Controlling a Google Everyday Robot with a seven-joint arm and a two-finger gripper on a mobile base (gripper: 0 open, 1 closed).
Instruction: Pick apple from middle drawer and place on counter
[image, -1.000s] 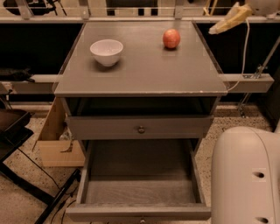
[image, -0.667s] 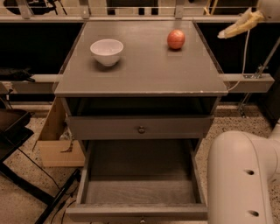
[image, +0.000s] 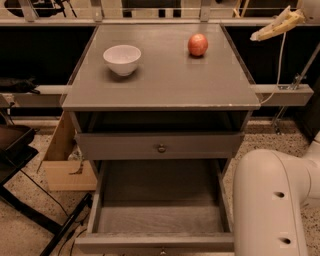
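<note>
The apple (image: 198, 44), small and red with an orange blush, rests on the far right part of the grey counter (image: 170, 82). The middle drawer (image: 160, 218) is pulled out at the bottom of the view, with its pale wood-grain floor bare. My gripper (image: 277, 24), pale yellow, hangs in the air at the top right. It is beyond the counter's right edge, apart from the apple and holding nothing visible. My white arm housing (image: 272, 200) fills the lower right corner beside the drawer.
A white bowl (image: 122, 59) stands on the counter's far left. A flat drawer front with a round knob (image: 161, 148) is closed above the open drawer. A cardboard box (image: 62, 167) and black frame legs (image: 30, 210) lie on the floor at left.
My gripper has moved to the right, away from the apple and off the counter's edge. The apple stays on the counter. My arm housing has shifted slightly left in view.
</note>
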